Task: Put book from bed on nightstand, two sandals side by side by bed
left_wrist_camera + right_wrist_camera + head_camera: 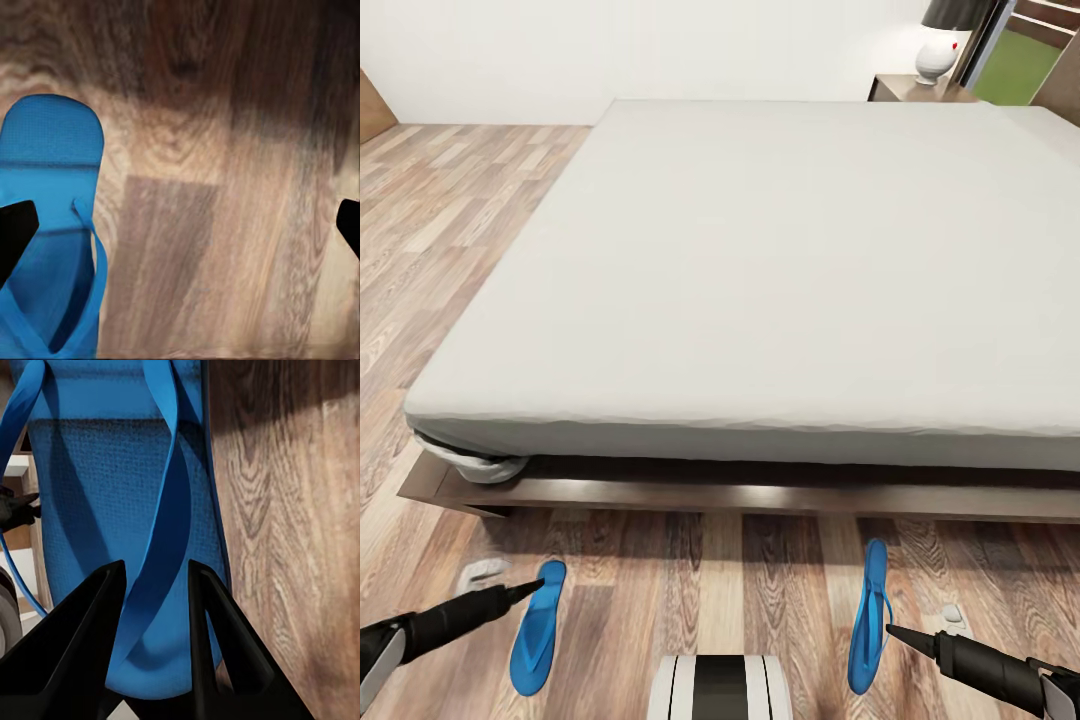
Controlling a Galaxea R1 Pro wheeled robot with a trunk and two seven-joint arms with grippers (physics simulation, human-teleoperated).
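The right gripper [890, 630] has its fingers closed on the right-hand thin flat bright blue sandal [870, 615], which stands on edge on the wood-plank floor [710, 570]. Its long axis runs from 6 toward 12 o'clock, heel end toward the bed. In the right wrist view the two dark fingers [217, 645] straddle the slim strap and sole of this sandal [112, 510], so it appears held.

The other bright blue sandal [538, 628] lies flat at about 7 o'clock in the head view, also pointing roughly toward 6 to 7 o'clock. The left gripper [530, 590] touches or nearly touches its edge, coming in from 9 o'clock. In the left wrist view its fingers [15, 232] stand wide apart, and the sandal [52, 225] lies under one of them rather than between them.

The two sandals are well apart, with the robot's white base [720, 688] between them at 6 o'clock. Bringing them side by side likely means carrying the held one toward 9 o'clock.

The large low bed with dark brown frame and pale grey mattress [780, 260] lies at 12 o'clock. A dark brown nightstand [920, 90] with a white lamp [938, 55] sits at 1 o'clock.
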